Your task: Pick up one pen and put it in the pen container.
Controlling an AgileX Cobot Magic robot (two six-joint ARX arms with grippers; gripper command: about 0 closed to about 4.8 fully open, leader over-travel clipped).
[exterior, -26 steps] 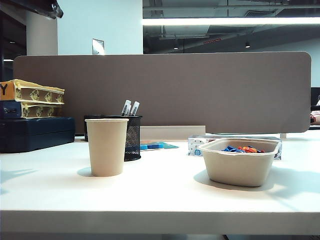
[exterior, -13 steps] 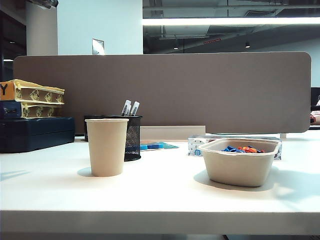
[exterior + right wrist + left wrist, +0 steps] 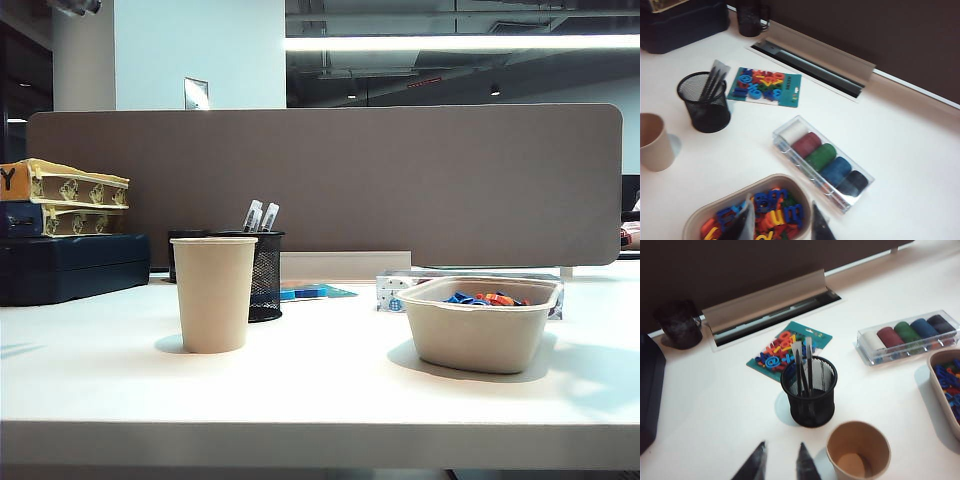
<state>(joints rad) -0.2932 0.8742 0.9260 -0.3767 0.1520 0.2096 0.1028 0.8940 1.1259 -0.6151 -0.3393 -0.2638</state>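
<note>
Three dark pens (image 3: pixel 803 367) with pale ends stand upright in the pen container (image 3: pixel 810 400), a black wire-mesh cup. In the exterior view the pale pen ends (image 3: pixel 259 215) stick out above the container (image 3: pixel 266 280), which is half hidden behind a paper cup. My left gripper (image 3: pixel 782 450) hovers open and empty above bare table, just short of the container. My right gripper (image 3: pixel 781 205) is open and empty over the beige bowl, far from the container (image 3: pixel 705 107) and its pens (image 3: pixel 712 82). Neither gripper shows in the exterior view.
A beige paper cup (image 3: pixel 858 450) stands beside the container. The beige bowl (image 3: pixel 697 220) holds coloured letters. A clear box of coloured spools (image 3: pixel 822 162), a card of letters (image 3: pixel 790 342), a dark mug (image 3: pixel 679 325) and a dark case (image 3: pixel 70 265) lie toward the brown partition (image 3: pixel 330 180).
A dark arm part at the exterior view's top left corner has risen almost out of frame. Some shadows on the table have changed. Nothing on the table has moved.
</note>
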